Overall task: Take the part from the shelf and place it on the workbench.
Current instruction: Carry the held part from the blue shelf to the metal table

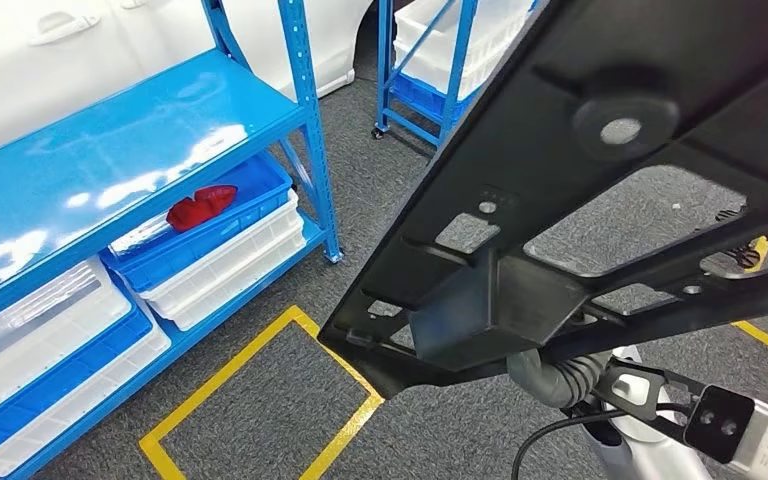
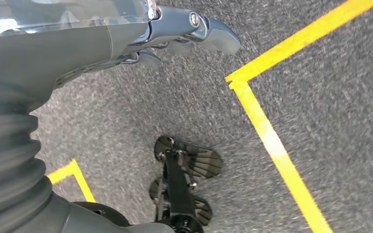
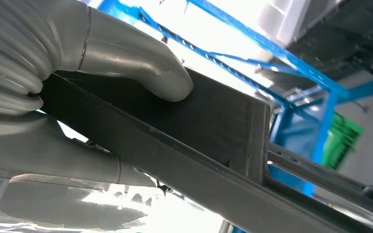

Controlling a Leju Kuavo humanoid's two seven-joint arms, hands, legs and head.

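Observation:
A large black plastic part (image 1: 600,200), flat with ribs and cut-out openings, fills the right of the head view and hangs tilted over the grey floor. My right hand (image 3: 102,63) grips it, with the thick grey thumb pressed on a boxy section of the part (image 3: 213,121) and the fingers underneath. From the head, that arm's grey ribbed wrist (image 1: 552,378) shows under the part. My left hand (image 2: 175,34) hangs over the carpet with its fingers stretched out and nothing in them.
A blue shelf (image 1: 110,150) stands to the left, with white and blue bins below; one blue bin holds a red part (image 1: 200,205). A second blue rack (image 1: 430,80) stands behind. Yellow tape (image 1: 260,350) marks a square on the grey carpet.

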